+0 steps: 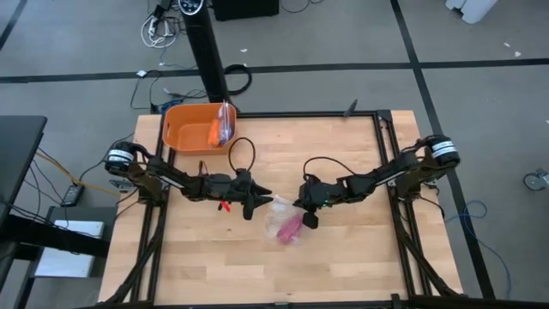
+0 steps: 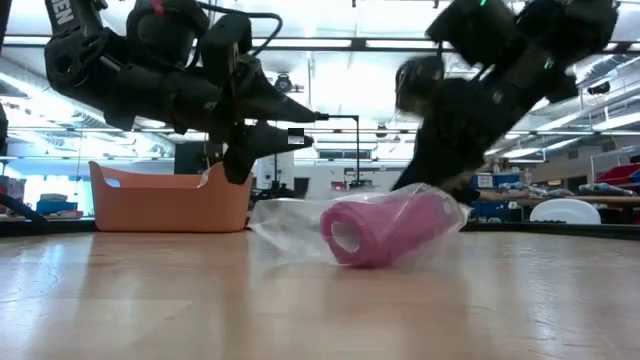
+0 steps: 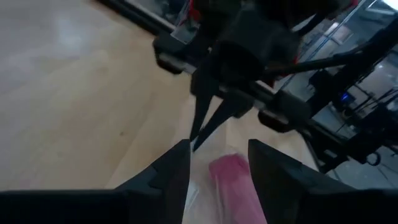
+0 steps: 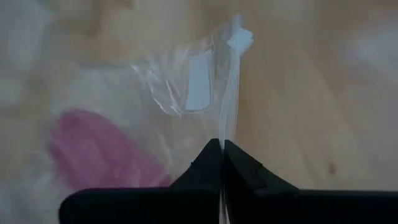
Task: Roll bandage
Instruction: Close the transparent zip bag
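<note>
Progress: judged as early. The bandage [image 1: 290,228] is showing as a compact magenta-pink roll, but it is lying inside a clear plastic bag [image 1: 276,219], so I read the present step as getting it out of the bag rather than rolling anything. No loose strip is showing in any view.

Location: bag and bandage are lying on the tabletop [image 1: 343,266] near the middle, between the two grippers and a little nearer the front edge than they are. An orange tub [image 1: 194,126] is sitting at the far left corner, well apart, with something orange and a bit of clear plastic in it.

Right gripper [image 4: 222,147]: its fingers are pressing fully together on a thin edge of the bag, the plastic running straight out from the pinch in the right wrist view. The bandage is showing as a pink blur through the film, just beside that pinch.

Left gripper [image 3: 217,163]: its fingers are standing spread apart, holding nothing, hovering just left of the bag with the roll visible between and beyond them.

Orientation: in the low view the bandage [image 2: 385,229] is lying on its side, its hollow core end facing the camera and slightly left. In the high view the long axis is running diagonally, from near-left to far-right.

Remaining, as I judge it: freeing the bandage from the bag, then any rolling.
</note>
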Available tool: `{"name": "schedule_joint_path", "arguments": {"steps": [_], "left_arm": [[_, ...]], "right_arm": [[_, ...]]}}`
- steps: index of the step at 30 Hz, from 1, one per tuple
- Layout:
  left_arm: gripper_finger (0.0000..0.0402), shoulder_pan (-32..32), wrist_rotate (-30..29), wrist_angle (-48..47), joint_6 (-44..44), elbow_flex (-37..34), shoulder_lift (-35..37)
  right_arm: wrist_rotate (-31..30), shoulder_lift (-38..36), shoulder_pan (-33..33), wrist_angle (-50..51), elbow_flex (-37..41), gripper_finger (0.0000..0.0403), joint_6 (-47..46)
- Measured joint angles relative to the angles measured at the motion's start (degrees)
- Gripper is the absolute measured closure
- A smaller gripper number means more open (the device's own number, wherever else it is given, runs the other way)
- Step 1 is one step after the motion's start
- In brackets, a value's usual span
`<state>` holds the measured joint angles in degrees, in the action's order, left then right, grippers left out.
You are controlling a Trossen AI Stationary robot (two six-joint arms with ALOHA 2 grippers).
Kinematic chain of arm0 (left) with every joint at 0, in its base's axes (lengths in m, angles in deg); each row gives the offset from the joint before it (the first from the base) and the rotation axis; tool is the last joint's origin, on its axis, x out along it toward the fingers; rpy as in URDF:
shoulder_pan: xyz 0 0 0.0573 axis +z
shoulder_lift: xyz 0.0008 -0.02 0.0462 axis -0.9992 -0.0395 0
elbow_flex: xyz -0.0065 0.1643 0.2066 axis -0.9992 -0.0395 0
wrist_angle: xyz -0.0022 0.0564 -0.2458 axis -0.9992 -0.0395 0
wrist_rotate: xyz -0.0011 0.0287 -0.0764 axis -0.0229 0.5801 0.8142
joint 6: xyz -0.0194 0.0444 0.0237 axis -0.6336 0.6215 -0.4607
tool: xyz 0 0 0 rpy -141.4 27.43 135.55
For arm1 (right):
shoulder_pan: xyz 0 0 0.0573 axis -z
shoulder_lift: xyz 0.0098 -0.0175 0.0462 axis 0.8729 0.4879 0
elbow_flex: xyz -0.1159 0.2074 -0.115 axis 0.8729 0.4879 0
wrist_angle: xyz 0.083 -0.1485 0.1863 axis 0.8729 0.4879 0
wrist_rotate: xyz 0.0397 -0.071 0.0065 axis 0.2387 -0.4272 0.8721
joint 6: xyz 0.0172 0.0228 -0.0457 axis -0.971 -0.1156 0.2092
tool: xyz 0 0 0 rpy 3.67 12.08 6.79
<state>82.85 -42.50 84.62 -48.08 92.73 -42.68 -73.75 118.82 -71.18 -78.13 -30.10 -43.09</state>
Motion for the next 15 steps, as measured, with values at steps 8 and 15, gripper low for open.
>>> {"name": "schedule_joint_path", "arguments": {"steps": [8, 15], "left_arm": [[0.0233, -0.1, -0.2, 4.4, 2.3, -0.4, 0.0], [0.0233, -0.5, 1.0, 8.0, 5.9, 1.3, 0.0]], "right_arm": [[-7.2, -14.0, -3.8, 8.1, 0.0, 0.04, 8.2], [-13.2, -19.2, -6.3, 16.5, -3.6, 0.0401, 12.5]]}}
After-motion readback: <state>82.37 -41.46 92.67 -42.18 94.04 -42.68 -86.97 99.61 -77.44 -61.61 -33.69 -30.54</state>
